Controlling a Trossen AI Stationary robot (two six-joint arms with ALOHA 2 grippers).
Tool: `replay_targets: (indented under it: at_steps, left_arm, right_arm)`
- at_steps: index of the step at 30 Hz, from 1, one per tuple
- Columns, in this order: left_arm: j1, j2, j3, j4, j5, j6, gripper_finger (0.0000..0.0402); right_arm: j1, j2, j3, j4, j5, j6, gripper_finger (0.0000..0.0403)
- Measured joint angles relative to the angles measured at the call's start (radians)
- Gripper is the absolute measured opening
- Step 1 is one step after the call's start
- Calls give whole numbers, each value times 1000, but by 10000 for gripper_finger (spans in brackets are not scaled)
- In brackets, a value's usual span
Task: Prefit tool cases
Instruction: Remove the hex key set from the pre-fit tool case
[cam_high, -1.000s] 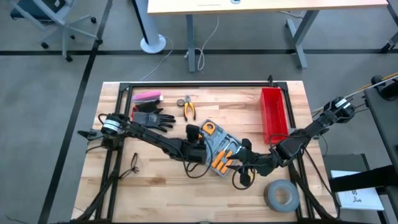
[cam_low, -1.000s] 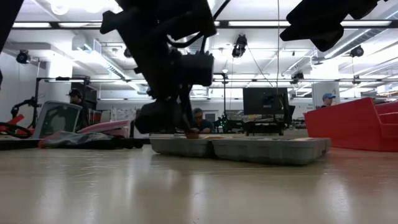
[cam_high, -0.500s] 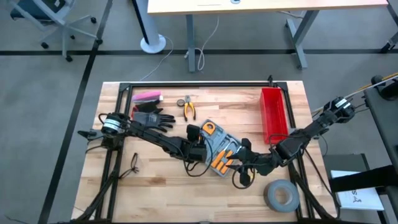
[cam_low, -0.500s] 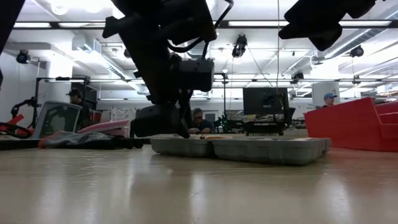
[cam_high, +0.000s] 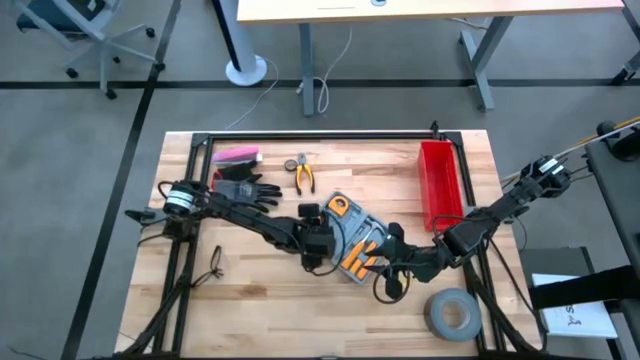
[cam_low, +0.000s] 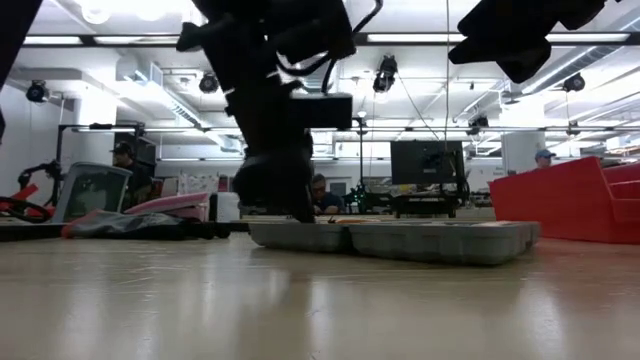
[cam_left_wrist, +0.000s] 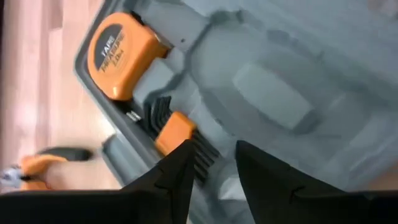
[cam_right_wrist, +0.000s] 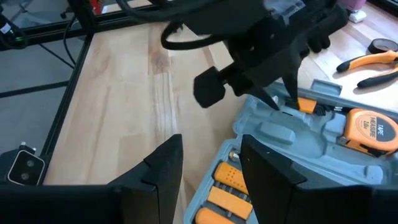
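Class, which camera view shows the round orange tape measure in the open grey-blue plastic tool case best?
The left wrist view: the round orange tape measure fills its slot in the grey-blue plastic tool case, lettering visible. The right wrist view shows it smaller at the edge; the high view shows a small orange spot; the low view hides it.

grey-blue tool case (cam_high: 352, 236) (orange tools (cam_high: 353, 259)), red bin (cam_high: 439, 183)

Both grippers crowd the open tool case (cam_high: 352, 237), the left gripper (cam_high: 318, 250) at its near-left edge, the right gripper (cam_high: 392, 250) opposite. Bare table (cam_high: 260, 310) lies open in front; the red bin (cam_high: 438, 183) seemingly blocks the far-right side.
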Motion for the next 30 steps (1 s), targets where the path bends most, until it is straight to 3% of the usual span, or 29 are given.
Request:
replay_targets:
  at_steps: [14, 20, 30]
  left_arm:
    - [45, 9, 91, -20, 29, -400, 116]
    - [68, 26, 98, 0, 109, -473, 115]
    - [78, 59, 224, -112, 105, -520, 114]
  right_arm:
    - [0, 0, 0, 3, 0, -71, 145]
    - [0, 0, 0, 4, 0, -99, 140]
    - [0, 0, 0, 16, 0, -115, 151]
